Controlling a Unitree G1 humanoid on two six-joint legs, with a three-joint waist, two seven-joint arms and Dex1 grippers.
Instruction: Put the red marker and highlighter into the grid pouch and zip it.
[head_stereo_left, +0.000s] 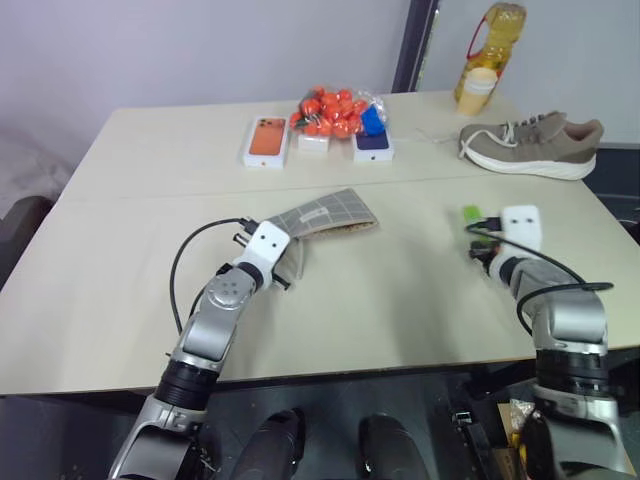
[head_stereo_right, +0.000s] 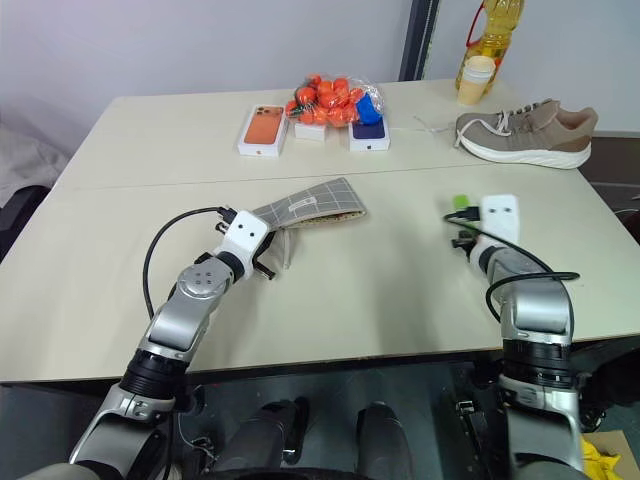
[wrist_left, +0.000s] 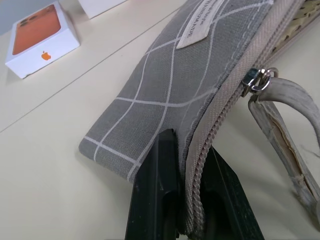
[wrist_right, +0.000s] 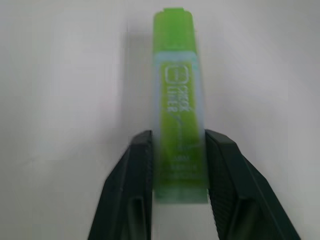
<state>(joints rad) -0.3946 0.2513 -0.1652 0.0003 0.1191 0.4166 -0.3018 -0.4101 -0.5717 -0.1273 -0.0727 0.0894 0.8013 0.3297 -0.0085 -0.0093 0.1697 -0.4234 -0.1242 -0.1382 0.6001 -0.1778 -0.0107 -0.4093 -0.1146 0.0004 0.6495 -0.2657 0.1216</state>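
The grey grid pouch (head_stereo_left: 325, 213) lies mid-table, its zipper edge (wrist_left: 227, 107) partly open and its pull strap hanging loose. My left gripper (wrist_left: 192, 150) is shut on the pouch's near end, one finger on each side of the zipper seam. The light-green highlighter (wrist_right: 179, 100) is held just above the table at the right (head_stereo_left: 470, 214). My right gripper (wrist_right: 179, 137) is shut on the highlighter's near end, both fingers pressed against its sides. The red marker is out of view.
At the back of the table (head_stereo_left: 120, 300) stand an orange phone box (head_stereo_left: 267, 141), a bag of small orange items (head_stereo_left: 335, 110) and a blue box (head_stereo_left: 373, 147). A beige shoe (head_stereo_left: 530, 145) and a yellow bottle (head_stereo_left: 492, 45) sit at the back right.
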